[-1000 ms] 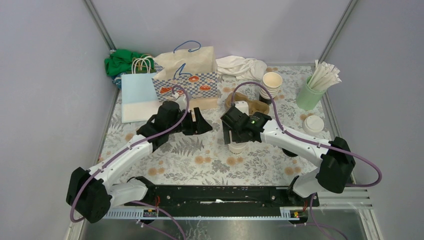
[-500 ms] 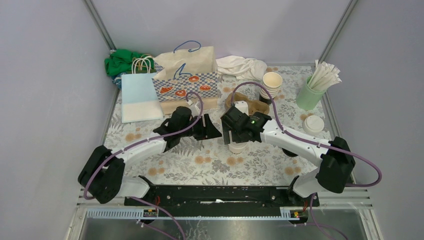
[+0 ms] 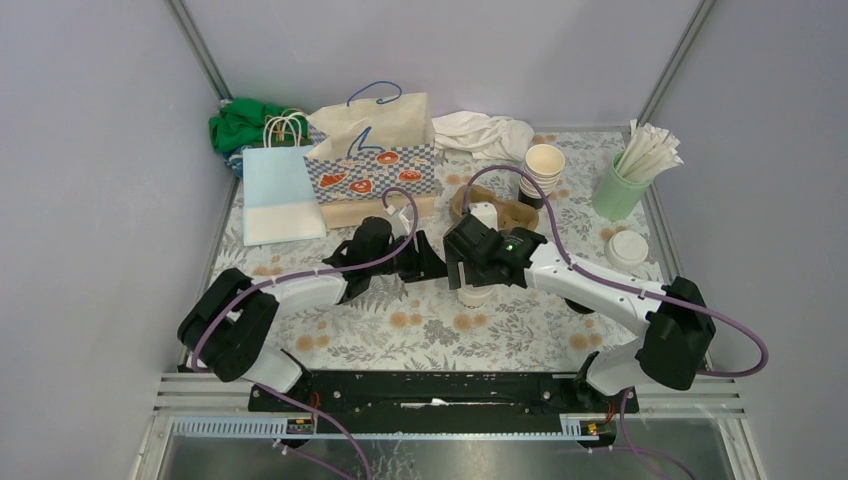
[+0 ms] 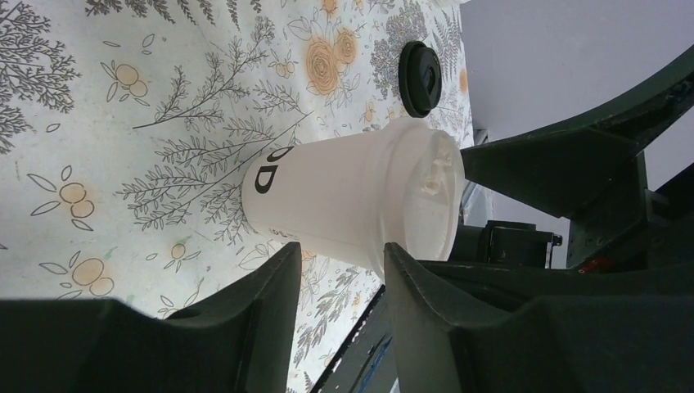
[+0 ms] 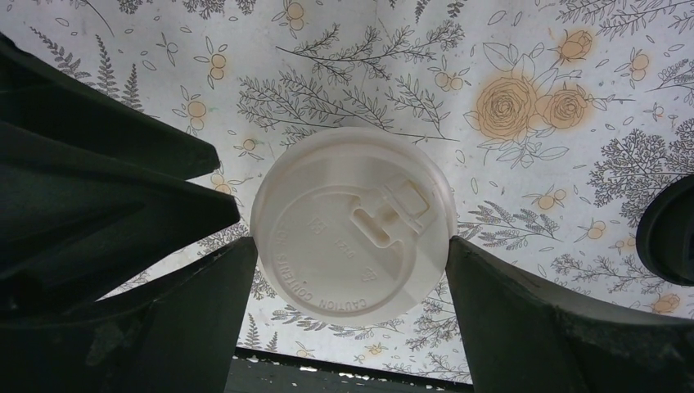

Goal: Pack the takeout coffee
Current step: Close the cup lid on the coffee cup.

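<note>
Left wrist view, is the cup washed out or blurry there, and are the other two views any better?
Left wrist view: the lidded cup is sharp but its lid glares near white; the fingers are dark silhouettes. Right wrist view: the lid is evenly lit, raised lettering readable. Top external view: soft, even light, no blur.

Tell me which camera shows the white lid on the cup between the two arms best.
The right wrist view: it looks straight down on the lid, showing its whole top and sip tab. The left wrist view shows the cup from the side, lid edge-on. In the top view the right claw covers most of it.
</note>
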Available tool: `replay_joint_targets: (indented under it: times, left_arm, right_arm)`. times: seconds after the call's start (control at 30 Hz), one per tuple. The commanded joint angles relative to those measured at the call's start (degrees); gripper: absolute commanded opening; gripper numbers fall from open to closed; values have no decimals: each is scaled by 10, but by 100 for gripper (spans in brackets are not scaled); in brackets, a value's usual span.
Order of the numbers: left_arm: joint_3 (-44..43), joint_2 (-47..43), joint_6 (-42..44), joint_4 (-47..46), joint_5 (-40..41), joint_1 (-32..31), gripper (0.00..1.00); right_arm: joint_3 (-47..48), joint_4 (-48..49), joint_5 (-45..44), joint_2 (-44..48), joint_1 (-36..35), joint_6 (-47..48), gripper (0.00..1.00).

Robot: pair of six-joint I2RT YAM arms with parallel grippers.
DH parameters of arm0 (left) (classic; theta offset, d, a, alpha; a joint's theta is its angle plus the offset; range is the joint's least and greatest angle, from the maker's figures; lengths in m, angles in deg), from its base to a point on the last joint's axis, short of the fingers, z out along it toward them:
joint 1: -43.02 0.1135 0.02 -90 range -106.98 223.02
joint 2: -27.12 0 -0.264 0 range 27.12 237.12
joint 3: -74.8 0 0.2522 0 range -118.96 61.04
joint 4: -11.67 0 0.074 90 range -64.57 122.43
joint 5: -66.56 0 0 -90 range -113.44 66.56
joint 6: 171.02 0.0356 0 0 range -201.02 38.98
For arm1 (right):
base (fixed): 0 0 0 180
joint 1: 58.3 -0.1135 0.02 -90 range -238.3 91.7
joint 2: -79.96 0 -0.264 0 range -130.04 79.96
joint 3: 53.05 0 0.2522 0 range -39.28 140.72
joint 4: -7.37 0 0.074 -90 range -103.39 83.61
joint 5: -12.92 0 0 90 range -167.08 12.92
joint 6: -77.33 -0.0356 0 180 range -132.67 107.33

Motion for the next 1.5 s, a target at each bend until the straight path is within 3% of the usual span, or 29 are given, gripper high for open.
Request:
replay_joint_targets:
  times: [0.0,0.7,1.07,1.27,1.47]
  left_arm:
    - [5,18,-18,-71,-29,-2,44]
    - [17,40,-26,-87,-34,-17,38]
    - [-29,-17,26,27,6,-17,39]
    - [-33,-49,33,55,12,-17,43]
    - [-4,-54,-1,14,-8,-27,41]
  right_arm:
    - [-17,11,20,8,-5,2,93]
    - [-24,19,20,46,-6,7,100]
    - [8,0,-7,60,-6,15,100]
    - [-15,10,-13,96,0,11,96]
    - [-39,19,27,124,41,23,88]
